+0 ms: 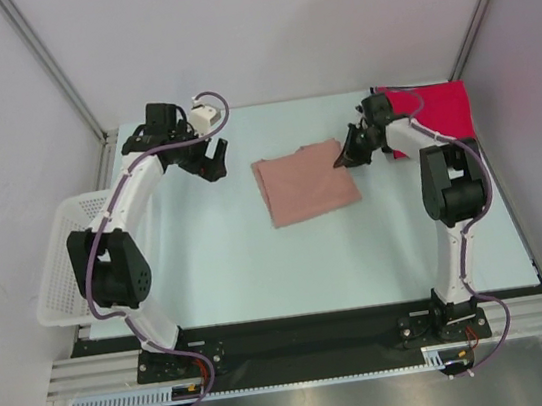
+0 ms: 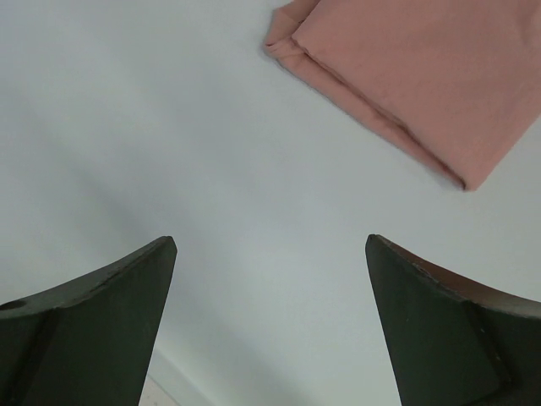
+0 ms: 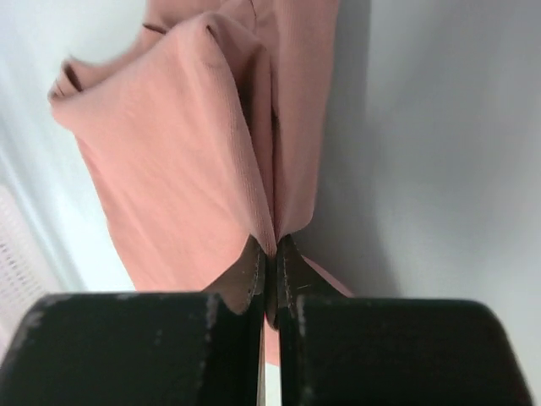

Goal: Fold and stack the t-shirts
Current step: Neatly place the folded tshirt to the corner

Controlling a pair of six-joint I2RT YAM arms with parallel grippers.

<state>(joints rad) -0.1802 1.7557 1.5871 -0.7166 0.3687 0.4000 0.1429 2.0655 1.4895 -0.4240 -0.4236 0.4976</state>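
Two shirts lay there: one pink shirt at centre, pinched by the right gripper; one red shirt upper right; left gripper gaped wide

A robotics lab cell — white panel walls in aluminium posts enclose a pale counter, with the left arm and right arm bolted to a metal rail along its near edge.

No legible text, label, brand, number or sign appears on any surface in the three views.
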